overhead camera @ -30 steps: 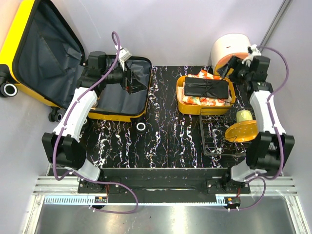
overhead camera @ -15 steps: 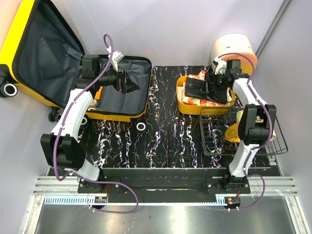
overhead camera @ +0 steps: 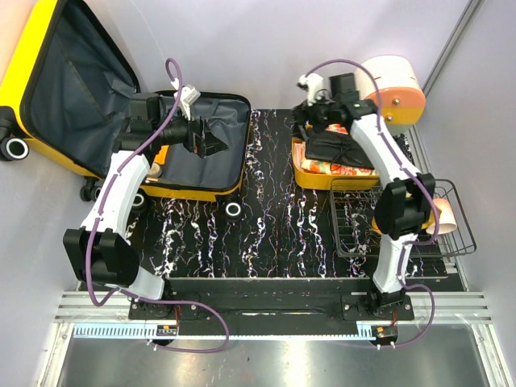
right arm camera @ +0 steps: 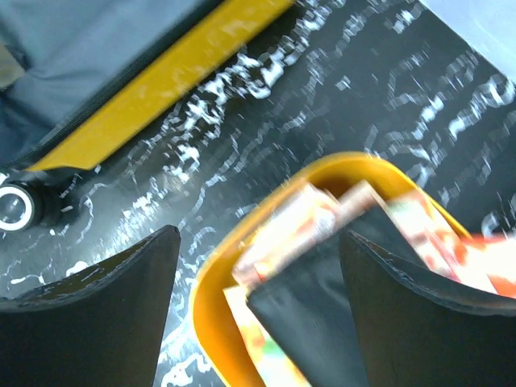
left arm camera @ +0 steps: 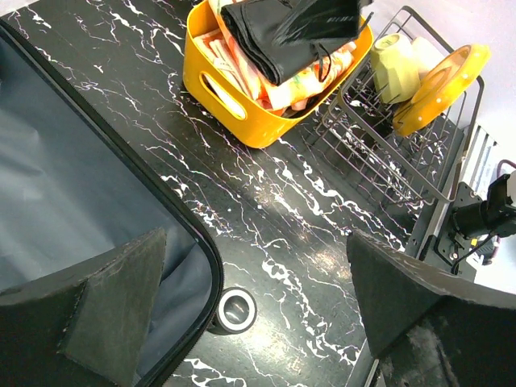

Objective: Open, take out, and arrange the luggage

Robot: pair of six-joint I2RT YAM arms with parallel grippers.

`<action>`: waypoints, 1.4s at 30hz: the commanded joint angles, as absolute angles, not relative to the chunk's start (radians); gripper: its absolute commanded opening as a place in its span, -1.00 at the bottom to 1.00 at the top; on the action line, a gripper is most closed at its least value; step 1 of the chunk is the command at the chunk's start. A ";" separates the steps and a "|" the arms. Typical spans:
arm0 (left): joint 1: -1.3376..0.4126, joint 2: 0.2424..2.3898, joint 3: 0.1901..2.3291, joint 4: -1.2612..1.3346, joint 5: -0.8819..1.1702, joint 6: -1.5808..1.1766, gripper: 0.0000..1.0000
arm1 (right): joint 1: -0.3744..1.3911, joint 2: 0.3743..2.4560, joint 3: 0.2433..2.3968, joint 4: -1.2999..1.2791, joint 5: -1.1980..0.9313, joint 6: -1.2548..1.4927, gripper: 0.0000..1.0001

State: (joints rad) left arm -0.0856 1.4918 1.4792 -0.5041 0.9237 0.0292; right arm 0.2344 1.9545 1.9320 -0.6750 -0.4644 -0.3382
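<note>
The luggage (overhead camera: pixel 201 171) lies open just beneath the left pincer (overhead camera: pixel 218 143), which gapes empty. The right pincer (overhead camera: pixel 308 121), likewise released, hangs over the yellow basket (overhead camera: pixel 314 179). The luggage's glossy shell looks stiff, bulky and slippery, so the rim nearest the left pincer seems the safest hold.

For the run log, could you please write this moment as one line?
suitcase: open | left gripper: open, above suitcase edge | right gripper: open, above yellow basket | nothing held

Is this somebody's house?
Probably not; it looks like a robot test lab. A left arm and right arm are bolted by a metal rail, plain walls surround the table, and a suitcase lies open.
</note>
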 commanded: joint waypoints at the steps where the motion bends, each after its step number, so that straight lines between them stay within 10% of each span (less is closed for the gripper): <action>1: -0.075 1.440 1.473 -0.489 0.916 0.043 0.95 | 0.325 2.063 2.037 -0.624 -0.399 -0.382 0.77; 16: -0.046 1.401 1.437 -0.538 0.900 0.086 0.95 | 0.408 2.316 2.131 -0.641 -0.293 -0.509 0.69; 42: -0.046 1.489 1.517 -0.529 0.943 0.069 0.95 | 0.124 2.033 1.700 -0.811 -0.239 -0.959 0.64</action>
